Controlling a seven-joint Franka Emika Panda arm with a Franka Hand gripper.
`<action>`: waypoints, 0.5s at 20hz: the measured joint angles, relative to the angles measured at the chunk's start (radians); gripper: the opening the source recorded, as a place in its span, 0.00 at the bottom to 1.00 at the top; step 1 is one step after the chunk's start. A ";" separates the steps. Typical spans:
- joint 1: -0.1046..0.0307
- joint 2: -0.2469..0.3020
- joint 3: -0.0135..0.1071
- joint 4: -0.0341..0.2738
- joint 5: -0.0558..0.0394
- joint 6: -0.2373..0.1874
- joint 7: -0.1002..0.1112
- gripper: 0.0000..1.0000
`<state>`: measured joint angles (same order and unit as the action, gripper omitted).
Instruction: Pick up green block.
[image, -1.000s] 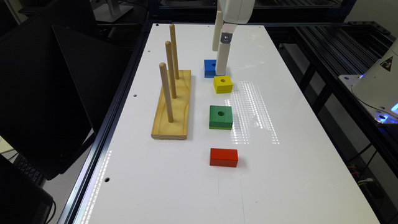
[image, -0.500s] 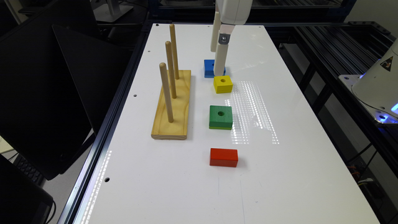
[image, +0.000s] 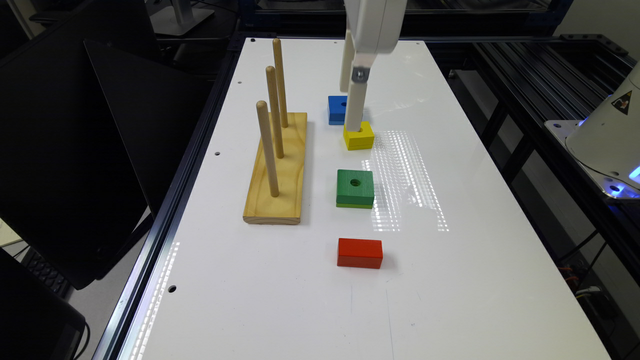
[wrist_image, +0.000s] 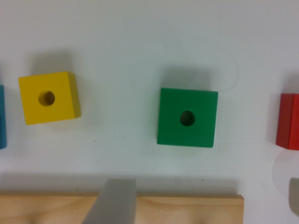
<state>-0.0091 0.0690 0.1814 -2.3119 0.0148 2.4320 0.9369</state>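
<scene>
1 green block (image: 355, 188) on table, well below open fingers (image: 353, 107)

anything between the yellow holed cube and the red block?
Yes: the square green wooden block with a centre hole sits between the yellow cube and the red block, seen in both views.

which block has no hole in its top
The red block, at the near end of the row; the blue, yellow and green block each show a hole.

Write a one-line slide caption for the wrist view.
Wrist camera looking down on the green block, between a yellow block and a red block, with the wooden peg base alongside.
</scene>
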 joint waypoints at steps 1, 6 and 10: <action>0.000 0.009 0.000 0.000 -0.0001 0.009 0.000 1.00; 0.000 0.025 0.000 0.003 -0.0001 0.020 0.000 1.00; 0.000 0.031 0.003 0.003 -0.0001 0.020 0.002 1.00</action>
<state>-0.0089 0.0996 0.1849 -2.3086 0.0147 2.4523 0.9388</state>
